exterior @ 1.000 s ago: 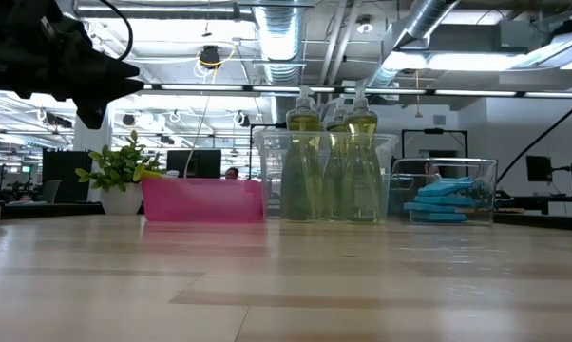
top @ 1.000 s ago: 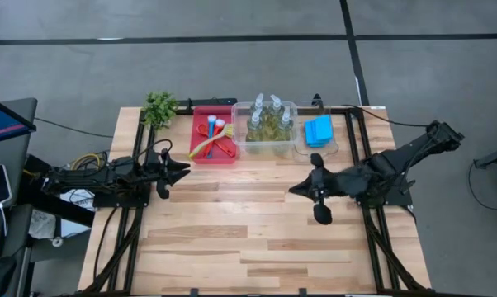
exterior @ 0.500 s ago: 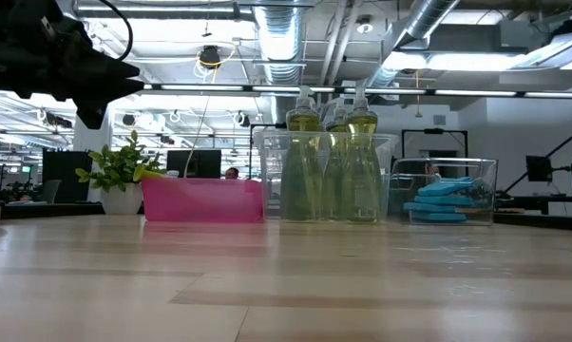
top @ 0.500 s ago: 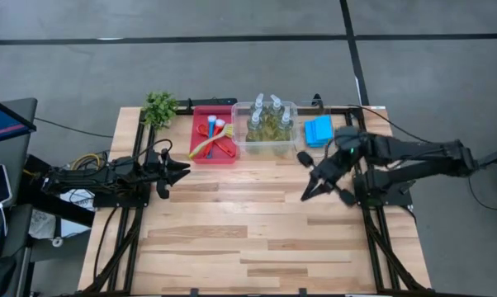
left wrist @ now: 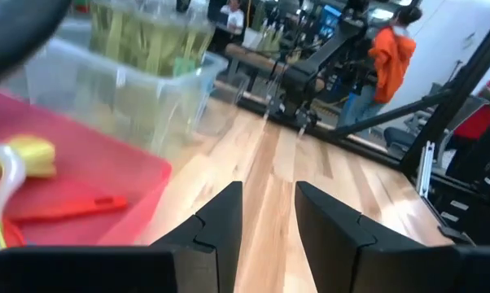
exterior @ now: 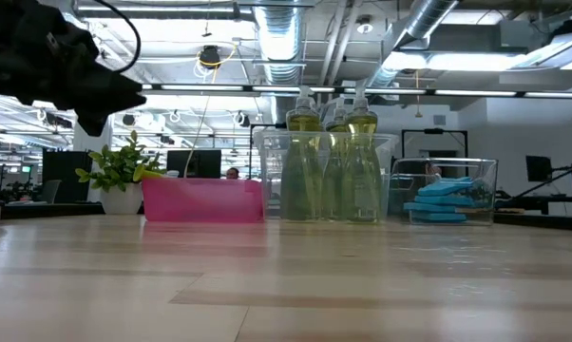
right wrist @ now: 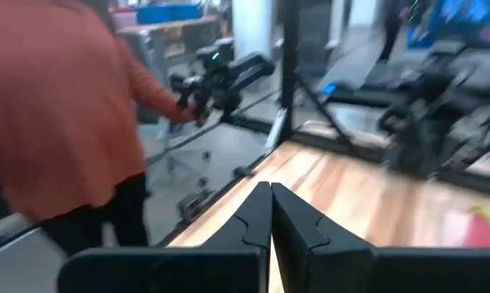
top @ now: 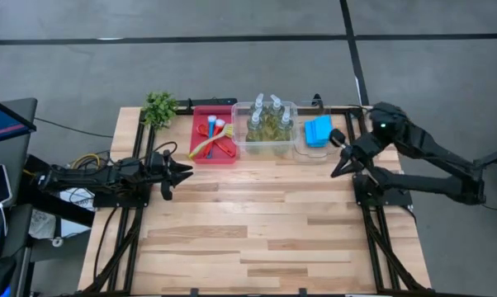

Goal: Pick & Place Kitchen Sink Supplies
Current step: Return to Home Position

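Observation:
Several clear bottles of yellow-green liquid stand upright in a clear bin. Blue sponges lie stacked in a second clear bin beside it on the right. Red, blue and yellow brushes lie in a red tray on the left. My left gripper is level at the table's left, just in front of the tray, open, with nothing between its fingers. My right gripper is raised near the right edge, in front of the sponge bin, shut and empty.
A small green plant stands at the far left corner. Bare wood lies across the middle and the near half of the table. A person in orange stands in the room beyond the table.
My right arm has swung back from the table's middle toward the right edge and a little toward the far edge, rolling its wrist as it went. Its gripper has stayed shut. The supplies have not moved.

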`<act>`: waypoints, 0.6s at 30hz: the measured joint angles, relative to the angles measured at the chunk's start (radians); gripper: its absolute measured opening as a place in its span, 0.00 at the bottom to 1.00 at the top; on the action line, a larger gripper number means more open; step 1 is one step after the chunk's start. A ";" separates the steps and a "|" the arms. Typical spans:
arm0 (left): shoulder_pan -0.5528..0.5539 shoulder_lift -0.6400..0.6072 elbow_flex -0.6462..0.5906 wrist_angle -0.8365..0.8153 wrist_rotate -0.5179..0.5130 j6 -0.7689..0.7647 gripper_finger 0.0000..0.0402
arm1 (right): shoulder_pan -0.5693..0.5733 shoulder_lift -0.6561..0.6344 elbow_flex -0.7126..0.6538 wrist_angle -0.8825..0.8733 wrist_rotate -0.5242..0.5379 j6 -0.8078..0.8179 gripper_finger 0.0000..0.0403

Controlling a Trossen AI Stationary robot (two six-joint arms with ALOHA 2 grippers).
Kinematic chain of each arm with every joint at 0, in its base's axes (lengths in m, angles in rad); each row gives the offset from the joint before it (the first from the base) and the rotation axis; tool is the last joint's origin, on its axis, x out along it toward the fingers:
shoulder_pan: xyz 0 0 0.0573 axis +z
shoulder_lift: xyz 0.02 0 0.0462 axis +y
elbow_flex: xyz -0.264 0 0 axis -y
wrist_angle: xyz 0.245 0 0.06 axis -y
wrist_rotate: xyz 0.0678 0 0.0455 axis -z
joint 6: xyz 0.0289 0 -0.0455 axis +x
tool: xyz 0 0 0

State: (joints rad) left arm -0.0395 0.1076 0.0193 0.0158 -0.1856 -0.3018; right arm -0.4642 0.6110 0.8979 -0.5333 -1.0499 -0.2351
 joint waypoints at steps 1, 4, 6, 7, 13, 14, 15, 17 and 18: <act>0.000 0.015 0.000 0.000 0.000 -0.017 0.29 | -0.011 -0.014 -0.025 0.042 0.001 0.010 0.00; 0.000 0.061 0.000 0.001 0.000 -0.073 0.29 | -0.044 -0.053 -0.114 0.155 0.017 0.088 0.00; 0.000 0.089 0.000 0.008 0.000 -0.096 0.29 | -0.061 -0.082 -0.182 0.225 0.079 0.169 0.00; 0.000 0.099 0.000 0.019 -0.001 -0.097 0.29 | -0.066 -0.095 -0.219 0.287 0.122 0.220 0.00; 0.000 0.129 0.000 0.092 -0.001 -0.071 0.29 | -0.066 -0.136 -0.489 0.764 0.329 0.476 0.00; 0.000 0.129 0.000 0.098 -0.001 -0.064 0.29 | -0.066 -0.136 -0.532 0.814 0.343 0.495 0.00; 0.000 0.128 0.000 0.105 -0.001 -0.053 0.29 | -0.066 -0.135 -0.570 0.859 0.353 0.515 0.00; 0.000 0.128 0.000 0.128 -0.001 -0.043 0.29 | -0.066 -0.134 -0.638 0.937 0.382 0.571 0.00; 0.000 0.128 0.000 0.136 -0.001 -0.041 0.29 | -0.066 -0.134 -0.670 0.963 0.387 0.601 0.00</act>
State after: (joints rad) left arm -0.0396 0.2359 0.0193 0.1523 -0.1864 -0.3429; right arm -0.5304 0.4767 0.2281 0.4293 -0.6634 0.3659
